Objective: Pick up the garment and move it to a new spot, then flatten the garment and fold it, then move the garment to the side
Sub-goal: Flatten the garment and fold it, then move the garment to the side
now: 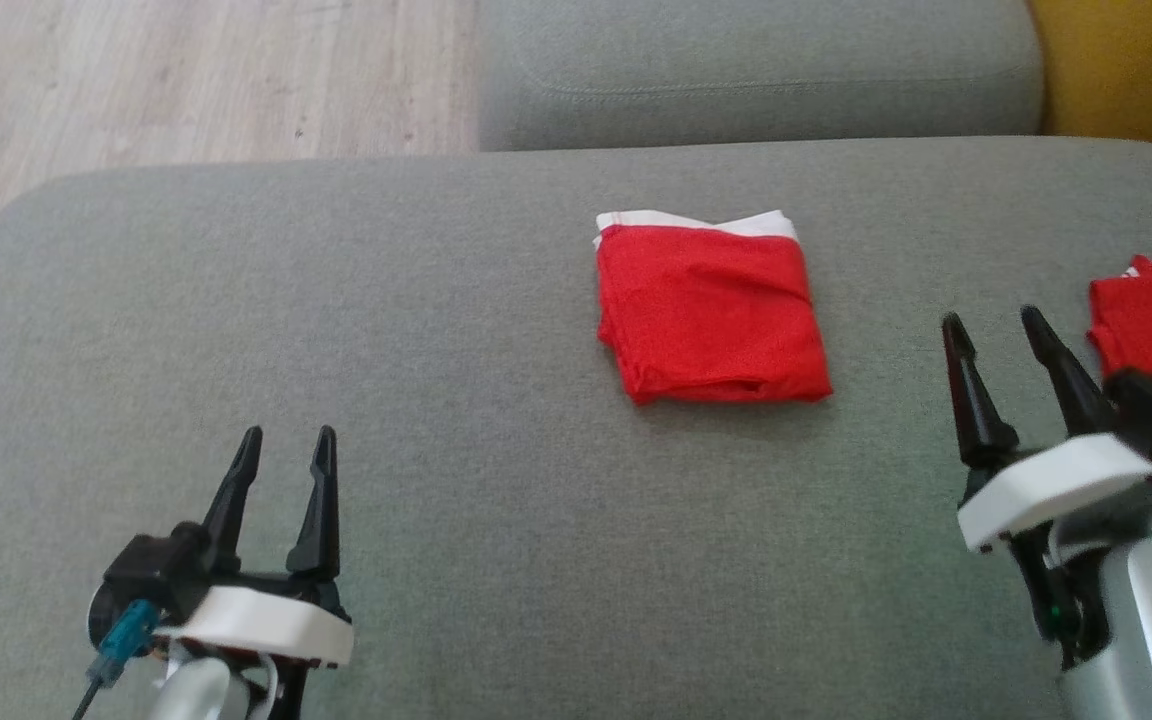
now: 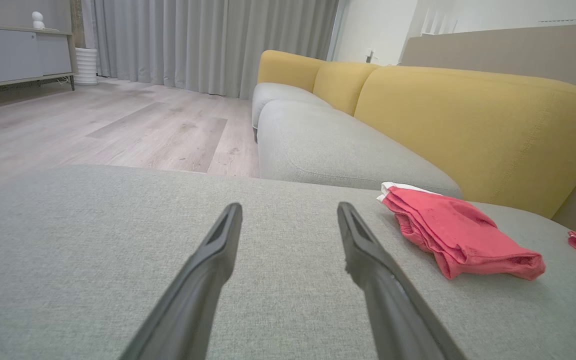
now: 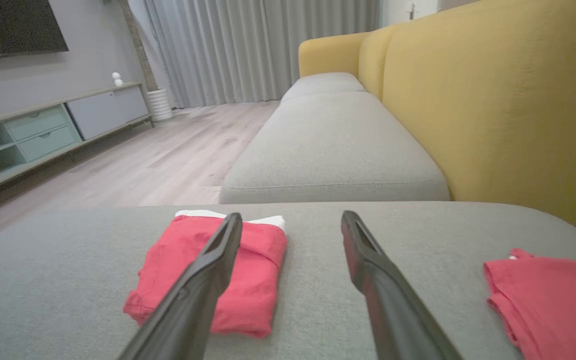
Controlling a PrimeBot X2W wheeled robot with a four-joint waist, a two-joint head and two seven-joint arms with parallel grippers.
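A red garment with a white band point(image 1: 708, 308) lies folded into a neat square on the grey sofa cushion point(image 1: 436, 300), right of centre. It also appears in the left wrist view point(image 2: 455, 232) and the right wrist view point(image 3: 218, 272). My left gripper point(image 1: 288, 440) hovers open at the lower left, well away from the garment, with nothing between its fingers point(image 2: 218, 260). My right gripper point(image 1: 994, 320) is open at the right, just right of the garment and empty, its fingers point(image 3: 368, 270) spread apart.
A second red garment point(image 1: 1151, 320) lies at the cushion's right edge, seen too as red cloth point(image 3: 550, 295) in the right wrist view. Another grey seat cushion point(image 1: 756, 70) sits beyond, with the yellow sofa back point(image 3: 493, 100) on the right. Wooden floor point(image 1: 186, 70) lies far left.
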